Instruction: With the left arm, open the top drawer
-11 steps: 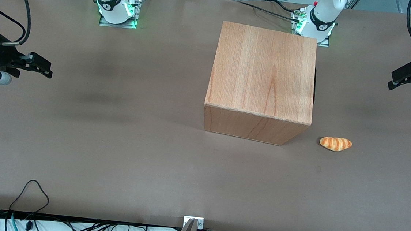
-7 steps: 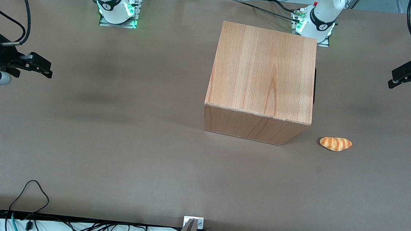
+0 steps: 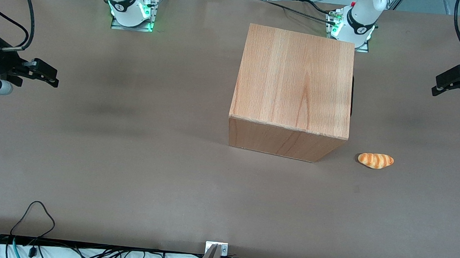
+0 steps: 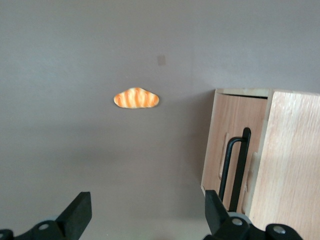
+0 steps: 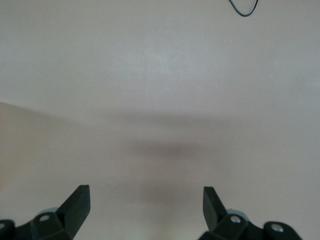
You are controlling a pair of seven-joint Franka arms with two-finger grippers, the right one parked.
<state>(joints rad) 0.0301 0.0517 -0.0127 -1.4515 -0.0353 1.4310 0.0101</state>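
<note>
The left arm's gripper [image 3: 455,83] hangs above the surface [image 3: 128,170] at the working arm's end, well apart from the cabinet [image 3: 295,76]. Its fingers [image 4: 75,215] are spread wide and hold nothing.

The cabinet stands on the surface near the left arm's base [image 3: 355,26]. Its drawer fronts face the working arm's end. In the front view only a thin dark strip of that face shows; in the left wrist view the top drawer [image 4: 232,145] appears closed, flush with the cabinet front, with its black bar handle [image 4: 235,170] standing clear of the wood.

A bread roll [image 3: 375,160] lies on the surface near the cabinet's corner, nearer the front camera than the gripper, touching nothing.
</note>
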